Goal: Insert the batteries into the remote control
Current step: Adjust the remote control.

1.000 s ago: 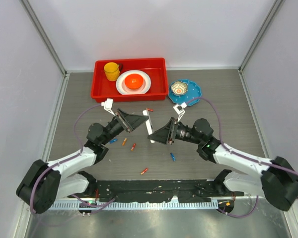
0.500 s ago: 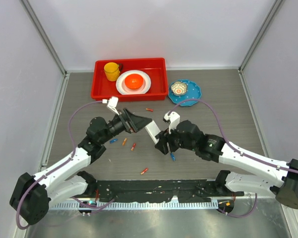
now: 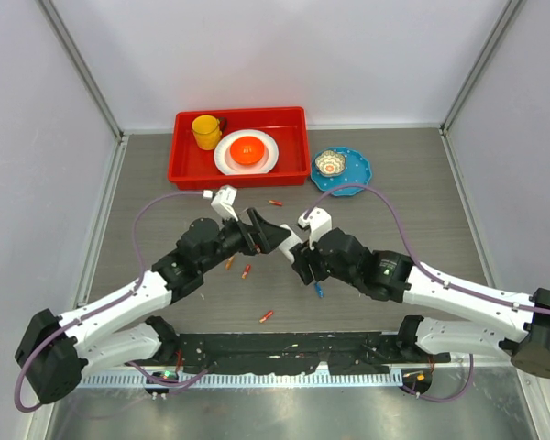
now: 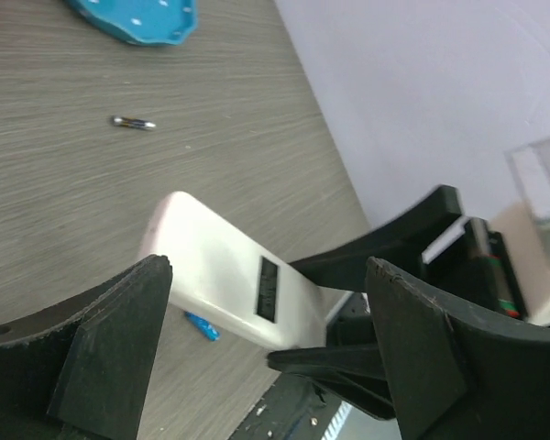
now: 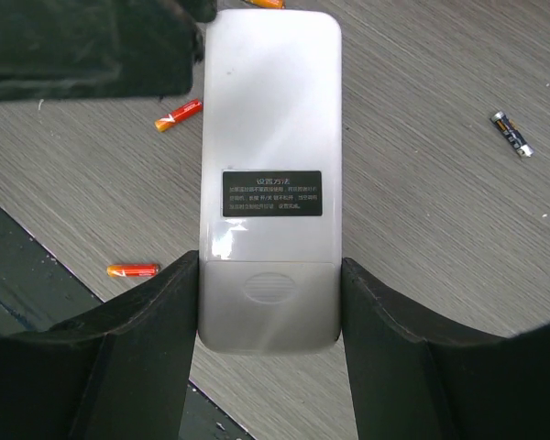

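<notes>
White remote (image 5: 269,183) back-up; loose batteries (image 5: 178,114)

**Remote drawn back from the tray, both pincers closing in**

A second ago the remote control (image 5: 269,174) stood as a thin white strip a little short of the red tray (image 3: 241,172), with a pincer at each side. The right pincer (image 5: 269,293) has since rolled over and drawn it farther from the tray, clamping its lower end. The left pincer (image 4: 268,275) has barely moved sideways, mainly turning and sinking a little. Its fingers (image 4: 101,348) are now spread either side of the remote.
</notes>
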